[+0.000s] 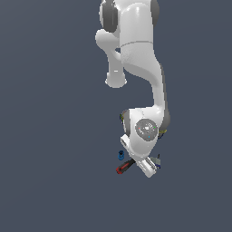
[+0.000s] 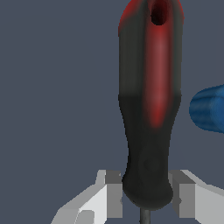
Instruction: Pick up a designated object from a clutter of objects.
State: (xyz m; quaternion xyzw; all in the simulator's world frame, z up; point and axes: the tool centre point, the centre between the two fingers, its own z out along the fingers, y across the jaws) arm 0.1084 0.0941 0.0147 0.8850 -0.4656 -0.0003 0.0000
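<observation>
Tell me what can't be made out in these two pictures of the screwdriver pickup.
- Screwdriver shaft: cut off by the wrist view's edge; in the exterior view the arm covers it.
- Gripper force on the handle: unclear, fingertips only seen against its sides.
- Blue cylinder: cropped in the wrist view.
- Other clutter: hidden behind the arm.

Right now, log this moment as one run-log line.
phase: grasp | tool: closed, fingers gripping screwdriver handle base | blue cylinder: beside handle | lift: not yet

White arm bent low, tool (image 2: pixel 145 199) fingers closed, pointing downward.
</observation>
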